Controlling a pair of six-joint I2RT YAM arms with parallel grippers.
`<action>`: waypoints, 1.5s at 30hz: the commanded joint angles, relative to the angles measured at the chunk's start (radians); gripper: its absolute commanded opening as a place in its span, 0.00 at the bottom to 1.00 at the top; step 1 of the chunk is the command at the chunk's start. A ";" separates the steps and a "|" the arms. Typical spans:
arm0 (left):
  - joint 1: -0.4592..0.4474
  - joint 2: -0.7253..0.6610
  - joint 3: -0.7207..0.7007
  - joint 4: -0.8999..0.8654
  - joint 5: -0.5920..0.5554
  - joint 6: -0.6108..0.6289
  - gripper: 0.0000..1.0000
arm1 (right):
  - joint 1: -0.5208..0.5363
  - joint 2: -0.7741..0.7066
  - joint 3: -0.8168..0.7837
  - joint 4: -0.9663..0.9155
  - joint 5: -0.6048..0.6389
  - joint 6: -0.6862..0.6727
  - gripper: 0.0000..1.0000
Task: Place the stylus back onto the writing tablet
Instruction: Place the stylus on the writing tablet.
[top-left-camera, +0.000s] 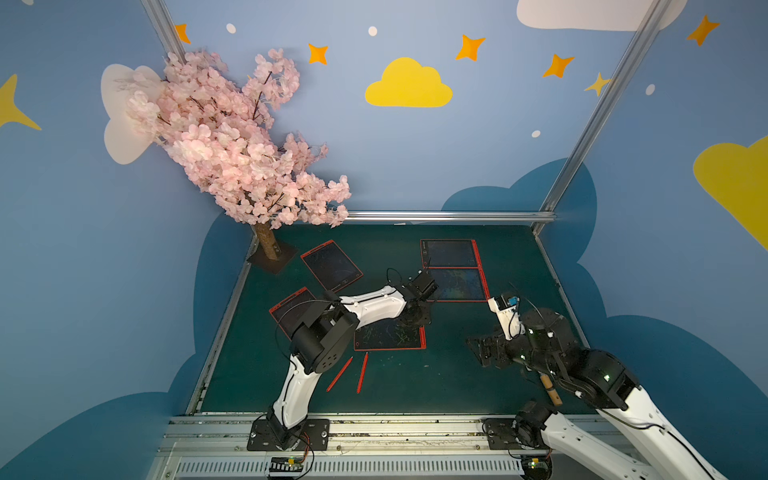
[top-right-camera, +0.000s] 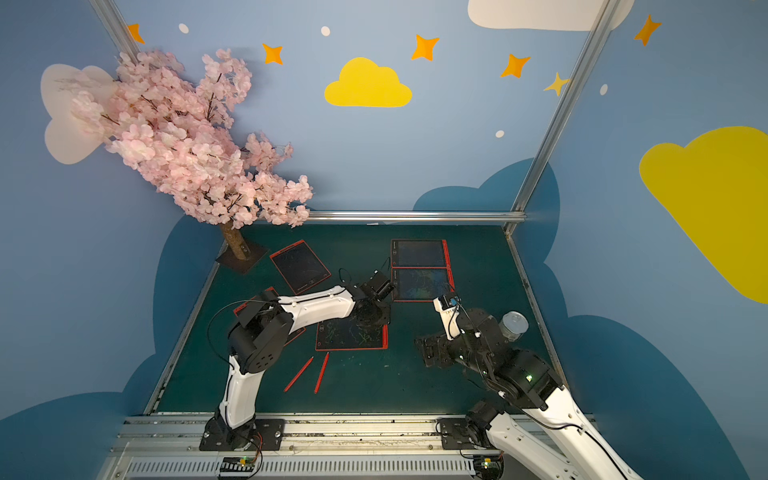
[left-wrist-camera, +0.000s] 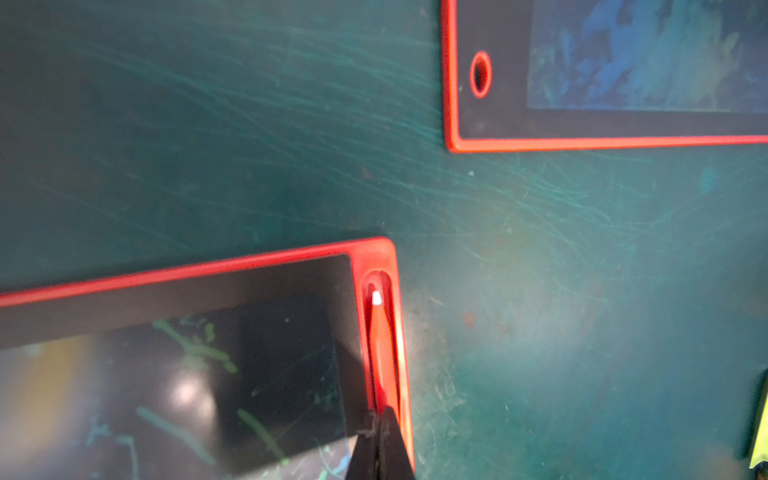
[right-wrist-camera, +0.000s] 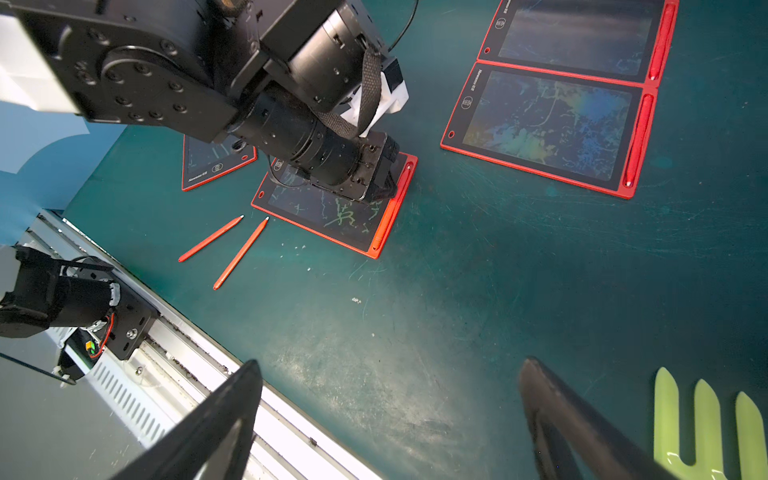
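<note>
Left arm (top-left-camera: 297, 390) and right arm (top-left-camera: 582, 440): white link shells, black cylindrical joints dotted with screw holes, thin black cables (top-left-camera: 299, 302) looping outside, bolted black base plates (top-left-camera: 320, 432), small green lights (top-left-camera: 606, 377).

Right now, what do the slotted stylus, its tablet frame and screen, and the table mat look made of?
Stylus: smooth red plastic by the look, slight sheen, white tip.
Tablet frame: matching red plastic, moulded, rounded corner.
Screen: dark and glossy, shows glare; film or glass, can't tell.
Mat: matte green, probably a rubbery cutting mat, covered in fine scratches.
</note>
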 joint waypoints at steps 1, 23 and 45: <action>-0.001 0.004 0.036 -0.050 -0.013 0.020 0.03 | -0.006 -0.004 -0.007 0.011 -0.007 0.000 0.95; -0.004 0.055 0.071 -0.080 -0.008 0.028 0.03 | -0.019 -0.005 -0.008 0.011 -0.021 -0.002 0.95; -0.003 0.140 0.148 -0.194 -0.030 0.067 0.03 | -0.021 -0.013 -0.007 0.006 -0.001 0.003 0.95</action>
